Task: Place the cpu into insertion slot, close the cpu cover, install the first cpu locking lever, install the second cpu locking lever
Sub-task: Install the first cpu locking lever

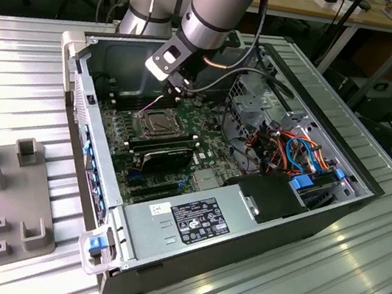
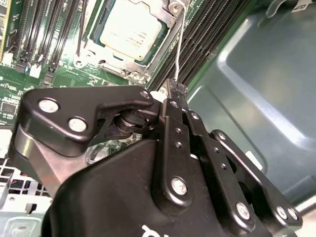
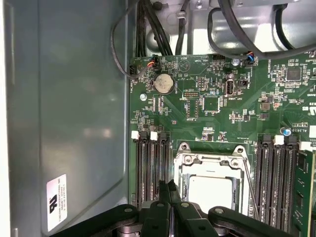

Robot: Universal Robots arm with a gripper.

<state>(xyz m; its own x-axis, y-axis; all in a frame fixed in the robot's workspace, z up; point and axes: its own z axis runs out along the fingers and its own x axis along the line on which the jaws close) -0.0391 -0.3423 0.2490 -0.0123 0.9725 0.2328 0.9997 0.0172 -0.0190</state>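
Hovering over memory slots [image 3: 150, 168] beside cpu [image 3: 210, 193] — closed pincer [image 3: 168, 190], lever [image 2: 180, 44] alongside.

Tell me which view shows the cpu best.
The second wrist view: the cpu sits close and largely unobstructed inside the cpu cover, though the picture's edge cuts it off. In the first wrist view the gripper hides part of it. The exterior view shows it from afar, seated in the insertion slot.

1. Ribbed silvery metal table [image 1: 341, 289], slats running all across.
2. Sat right on it: open computer case [image 1: 254, 253], roughly mid-table.
3. Also grey plastic stand [image 1: 2, 191], exterior view's left, just beside the case.
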